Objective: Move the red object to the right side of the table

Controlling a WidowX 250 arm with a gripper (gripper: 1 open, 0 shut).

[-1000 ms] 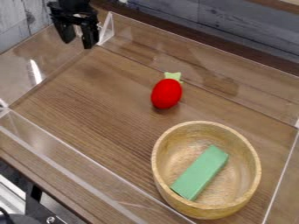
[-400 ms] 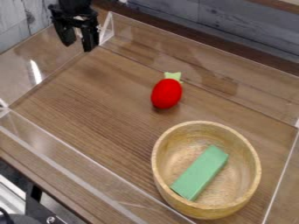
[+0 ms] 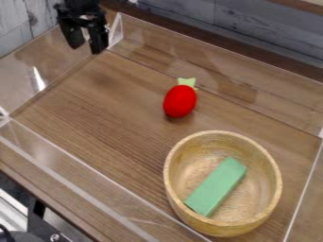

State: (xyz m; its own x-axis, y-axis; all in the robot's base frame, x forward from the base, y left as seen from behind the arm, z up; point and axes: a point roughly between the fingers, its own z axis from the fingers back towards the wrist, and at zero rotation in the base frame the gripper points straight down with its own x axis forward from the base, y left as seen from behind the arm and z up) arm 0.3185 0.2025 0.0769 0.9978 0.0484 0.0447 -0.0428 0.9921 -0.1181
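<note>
The single camera looks steeply down at the tabletop (image 3: 101, 123) from above, taking in most of its surface.

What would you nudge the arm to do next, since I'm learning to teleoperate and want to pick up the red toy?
I'd probably move the jaws across toward the red toy, keeping them open: they hang by the far-left corner, away from it, and it lies on bare tabletop.
</note>
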